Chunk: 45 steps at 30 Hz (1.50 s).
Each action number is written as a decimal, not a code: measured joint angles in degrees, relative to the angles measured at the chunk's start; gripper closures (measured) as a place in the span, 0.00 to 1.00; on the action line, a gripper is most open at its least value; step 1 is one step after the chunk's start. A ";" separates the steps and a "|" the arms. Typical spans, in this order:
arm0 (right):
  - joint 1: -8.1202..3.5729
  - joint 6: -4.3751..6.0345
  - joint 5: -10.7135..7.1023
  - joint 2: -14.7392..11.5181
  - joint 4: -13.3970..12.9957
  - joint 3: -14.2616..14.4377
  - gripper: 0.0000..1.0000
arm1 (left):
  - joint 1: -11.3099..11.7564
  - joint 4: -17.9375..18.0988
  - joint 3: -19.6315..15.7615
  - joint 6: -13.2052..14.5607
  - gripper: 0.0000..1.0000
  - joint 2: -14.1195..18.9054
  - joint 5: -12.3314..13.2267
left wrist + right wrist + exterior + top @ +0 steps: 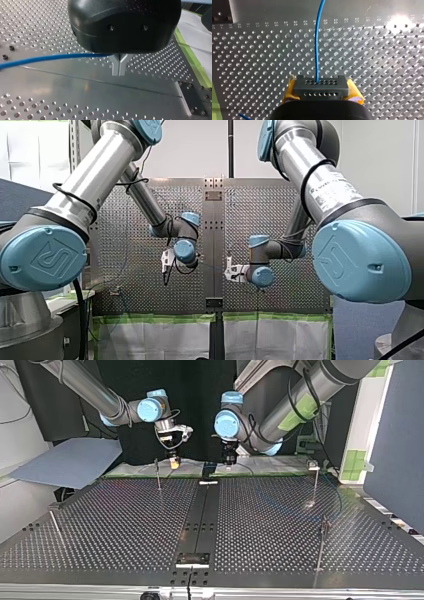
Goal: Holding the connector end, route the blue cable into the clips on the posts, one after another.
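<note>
I see the perforated table (125, 525) lying dark and glossy in the top view, with a bright glare patch (397, 23) on the metal in the right wrist view. Behind it hangs a black backdrop (210, 380). At that view's left a blue-grey board (70, 462) lies tilted beside a white wall (15, 420); at its right stands a dark blue partition (400, 435). In the front view I get a pale wall (190, 150), a dark upright pole (231, 147), and white sheeting (165, 335) edged with green tape (160, 318) along the table's edge.
</note>
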 joint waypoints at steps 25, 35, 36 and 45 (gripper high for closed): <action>-2.80 -1.46 1.74 3.57 -15.02 7.09 1.00 | -4.75 8.67 -0.59 -2.34 1.00 -8.74 -0.46; -4.43 -1.20 3.26 3.57 -17.16 12.33 1.00 | -7.31 13.80 -0.59 -3.66 1.00 -11.73 -0.53; -4.69 -1.21 3.46 3.57 -17.46 13.00 1.00 | -7.65 14.31 -0.59 -3.80 1.00 -11.78 -0.61; -6.79 -1.21 3.25 3.65 -19.44 14.66 1.00 | -9.95 16.66 -0.58 -4.72 1.00 -12.38 -0.75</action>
